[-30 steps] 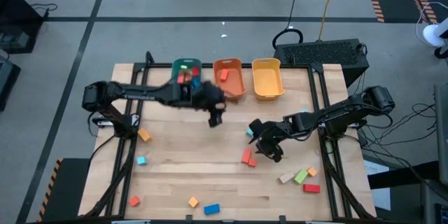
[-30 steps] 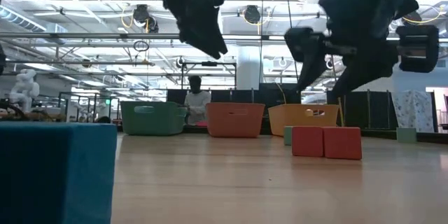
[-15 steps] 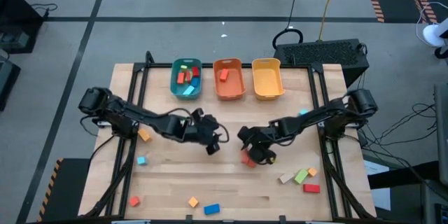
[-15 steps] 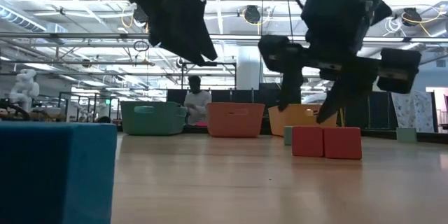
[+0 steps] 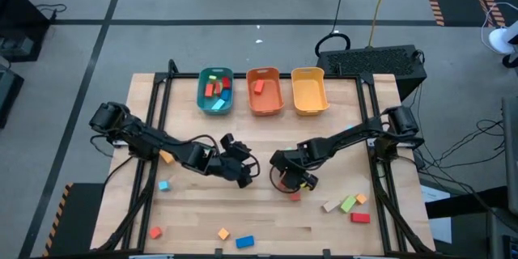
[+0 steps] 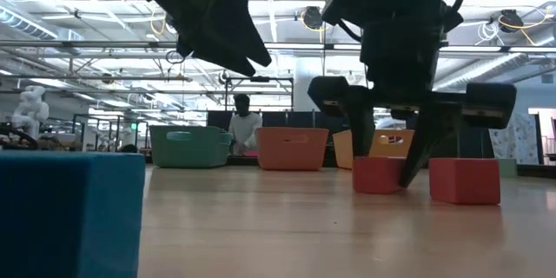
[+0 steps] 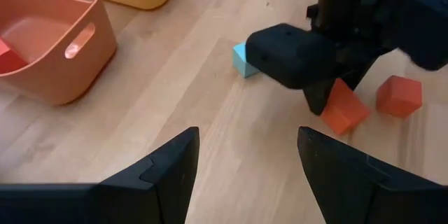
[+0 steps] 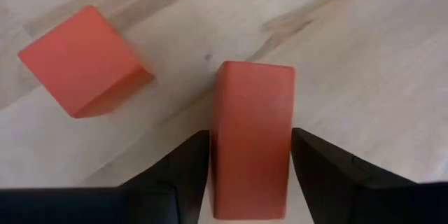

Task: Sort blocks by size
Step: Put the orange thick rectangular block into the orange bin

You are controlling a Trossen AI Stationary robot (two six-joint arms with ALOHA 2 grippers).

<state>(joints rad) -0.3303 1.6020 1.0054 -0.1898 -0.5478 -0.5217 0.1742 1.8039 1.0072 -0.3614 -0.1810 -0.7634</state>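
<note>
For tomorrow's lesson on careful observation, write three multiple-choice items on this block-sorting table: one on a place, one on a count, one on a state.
1. Where is the right gripper?
A. Over the yellow bin
B. Low at mid-table, astride a red bar
C. At the table's front edge

2. How many blocks lie in the orange bin?
A. One
B. Three
C. None

3. What is the yellow bin's state?
A. Tipped over
B. Full of blocks
C. Upright with no blocks in it

Answers:
1. B: the right wrist view shows its fingers on either side of the red bar, with a red cube lying apart beside it.
2. A: the high view shows a single red block inside.
3. C: the high view shows only its bare yellow floor.
</note>
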